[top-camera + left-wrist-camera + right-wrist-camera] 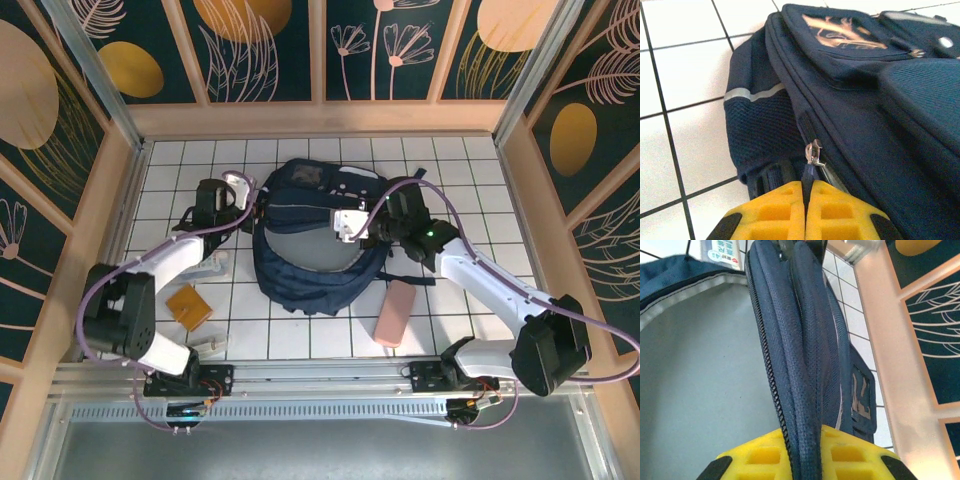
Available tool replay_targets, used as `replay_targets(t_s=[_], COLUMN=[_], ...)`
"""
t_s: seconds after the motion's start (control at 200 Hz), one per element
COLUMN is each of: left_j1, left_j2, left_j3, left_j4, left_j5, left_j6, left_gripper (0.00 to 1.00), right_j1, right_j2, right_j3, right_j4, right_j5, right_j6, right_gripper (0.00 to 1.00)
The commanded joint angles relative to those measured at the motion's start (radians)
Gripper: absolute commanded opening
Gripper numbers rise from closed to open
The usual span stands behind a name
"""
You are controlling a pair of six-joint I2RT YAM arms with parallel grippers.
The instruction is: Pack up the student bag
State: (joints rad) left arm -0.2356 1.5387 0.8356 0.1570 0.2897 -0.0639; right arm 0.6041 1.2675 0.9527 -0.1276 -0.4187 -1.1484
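The student bag (300, 290) lies at table centre, compartment open and apparently empty. The left gripper (805, 187) clenches the zip pull (813, 152) at the bag's 9 o'clock. The right gripper (802, 440) grasps the bag's rim at 12 o'clock. Pink case (395, 312), 5 o'clock, and orange pad (188, 306), 8 o'clock, remain unpacked.

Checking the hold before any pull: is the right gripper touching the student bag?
Touching. The right wrist view shows the right gripper shut on the student bag, its navy zippered edge pinched between the yellow fingers.

Bright even light; tiles (685, 65) glare, student bag (860, 120) blurry twd far end.
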Motion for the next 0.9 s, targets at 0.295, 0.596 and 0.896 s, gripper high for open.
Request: replay_targets(t_s=[0.295,0.596,0.896], left_j1=[0.081,0.094,0.096], left_j2=[0.31,0.229,-0.183], left_j3=[0.259,0.227,-0.098], left_j4=[0.029,0.098,0.102], left_j5=[0.049,0.225,0.303], left_j6=[-0.037,0.047,0.587], left_gripper=[0.0,0.46,0.83], right_j1=[0.082,0.025,-0.121], right_j2=[-0.048,0.008,0.07], right_j3=[0.107,0.134,0.163], right_j4=[0.074,0.116,0.21], right_j5=[-0.176,-0.097,-0.214], right_j6=[-0.05,0.064,0.25], right_gripper=[0.0,0.0,0.0])
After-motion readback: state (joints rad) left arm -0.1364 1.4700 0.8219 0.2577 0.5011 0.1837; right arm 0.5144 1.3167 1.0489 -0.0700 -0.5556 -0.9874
